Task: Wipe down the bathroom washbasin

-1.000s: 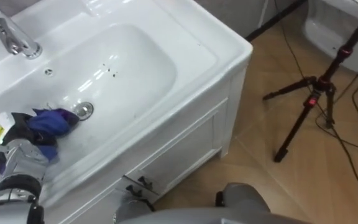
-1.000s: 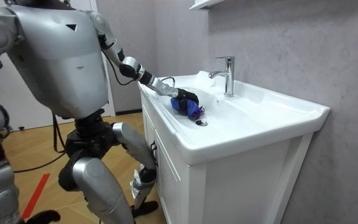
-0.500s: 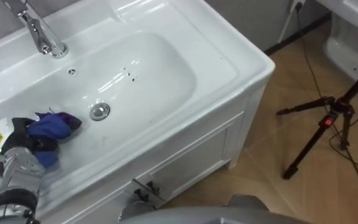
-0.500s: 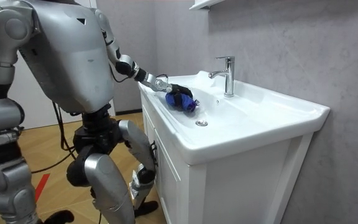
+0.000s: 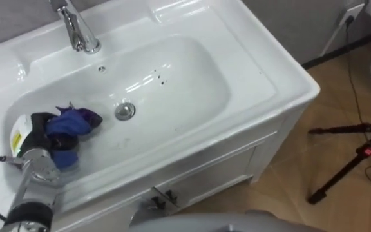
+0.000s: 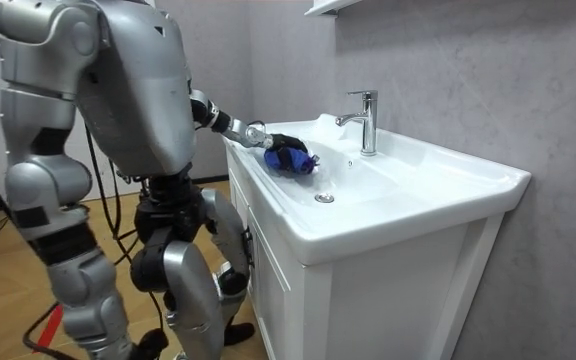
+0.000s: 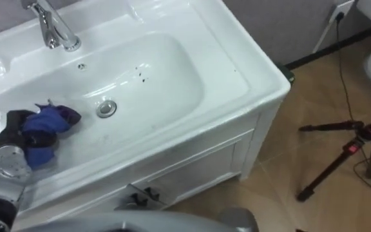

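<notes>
A white basin (image 5: 192,84) is set in a white vanity, with a chrome tap (image 5: 76,29) at its back and a drain (image 5: 125,111) in the bottom. My left hand (image 5: 34,132), black, rests inside the bowl at its left end, to the left of the drain. Its fingers are curled round a bunched blue cloth (image 5: 71,124) that lies pressed on the bowl's surface. In the room view the left hand (image 6: 280,143) and the cloth (image 6: 293,162) sit at the basin's (image 6: 408,190) left end. I stand at the vanity's front, and my right arm hangs at my side.
The vanity front has doors with dark handles. A black tripod (image 5: 356,161) stands on the wooden floor to the right, with cables running past it. A white shelf (image 6: 328,6) hangs above the tap.
My left hand has dragged the cloth a little farther from the drain. My body has shifted, and the eye view has moved with it.
</notes>
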